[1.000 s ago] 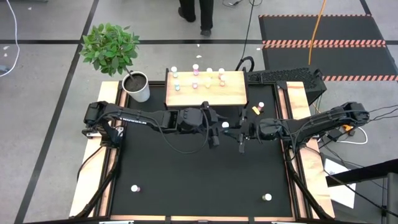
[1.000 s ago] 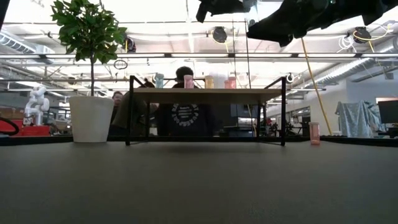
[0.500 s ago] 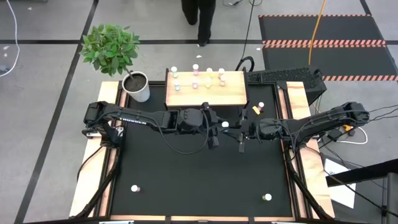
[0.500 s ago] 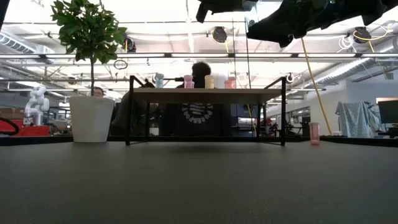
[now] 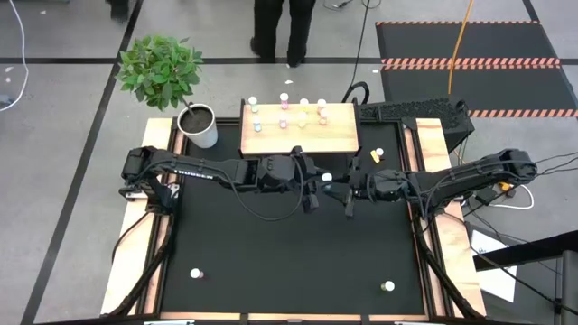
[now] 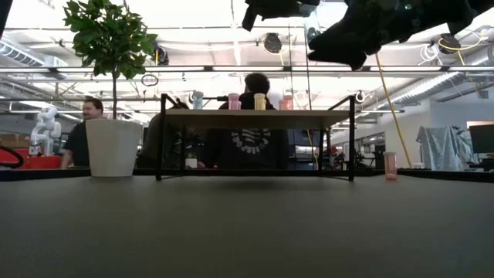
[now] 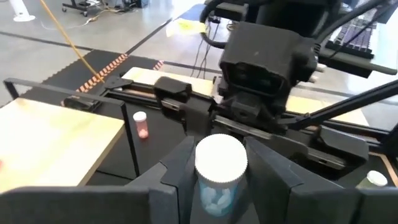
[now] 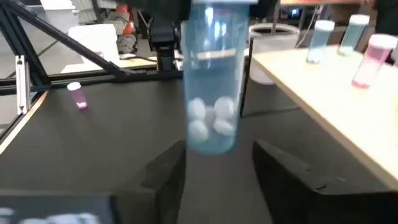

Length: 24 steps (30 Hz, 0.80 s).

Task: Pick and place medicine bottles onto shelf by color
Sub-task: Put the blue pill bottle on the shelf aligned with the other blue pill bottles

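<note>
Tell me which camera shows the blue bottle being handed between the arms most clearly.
The right wrist view: the blue bottle fills the frame, pills visible. The left wrist view shows its white cap between the left gripper fingers. The high view shows only a white speck; the low view misses it.

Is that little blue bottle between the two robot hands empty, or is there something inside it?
Not empty. The right wrist view shows a few white pills at the bottom of the clear blue bottle; the left gripper holds it.
</note>
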### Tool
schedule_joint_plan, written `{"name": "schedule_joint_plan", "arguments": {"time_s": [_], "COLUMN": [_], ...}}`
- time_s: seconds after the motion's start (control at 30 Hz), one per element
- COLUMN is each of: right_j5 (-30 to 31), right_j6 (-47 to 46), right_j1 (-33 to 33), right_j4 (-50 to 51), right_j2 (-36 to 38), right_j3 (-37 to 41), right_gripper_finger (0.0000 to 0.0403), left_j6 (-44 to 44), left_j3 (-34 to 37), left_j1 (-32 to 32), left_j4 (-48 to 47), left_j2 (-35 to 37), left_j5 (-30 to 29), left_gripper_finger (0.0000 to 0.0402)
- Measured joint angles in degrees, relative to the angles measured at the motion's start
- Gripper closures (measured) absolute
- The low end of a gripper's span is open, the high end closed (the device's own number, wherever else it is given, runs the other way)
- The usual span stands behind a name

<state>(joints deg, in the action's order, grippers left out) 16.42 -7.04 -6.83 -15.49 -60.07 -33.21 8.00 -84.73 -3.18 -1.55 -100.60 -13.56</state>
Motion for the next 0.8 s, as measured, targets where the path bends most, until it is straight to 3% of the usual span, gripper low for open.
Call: {"name": "schedule_joint_plan", "arguments": {"time_s": [0.23,0.5,0.67,0.8], "right_j5": [0.1,1.8,1.8,1.9], "right_j6": [-4.1,-4.3,-4.4,-5.1], "right_j1": [0.1,0.1,0.2,0.2], "right_j4": [4.9,6.9,7.2,7.3], "right_j2": [2.5,6.0,6.1,6.1], "right_j3": [0.0,0.0,0.0,0.0], "right_gripper_finger": [0.0143,0.0131,0.0136,0.0137], "left_j6": [1.7,3.9,7.3,9.5], "left_j3": [0.0,0.2,9.7,22.0], "left_j1": [1.9,6.2,10.7,14.2], "left_j4": [-8.4,-27.0,-28.5,-20.3], "left_j2": [4.1,14.7,20.5,24.9], "left_j5": [-6.6,-20.2,-23.1,-22.2], "left_gripper_finger": [0.0280,0.0280,0.0280,0.0279]}}
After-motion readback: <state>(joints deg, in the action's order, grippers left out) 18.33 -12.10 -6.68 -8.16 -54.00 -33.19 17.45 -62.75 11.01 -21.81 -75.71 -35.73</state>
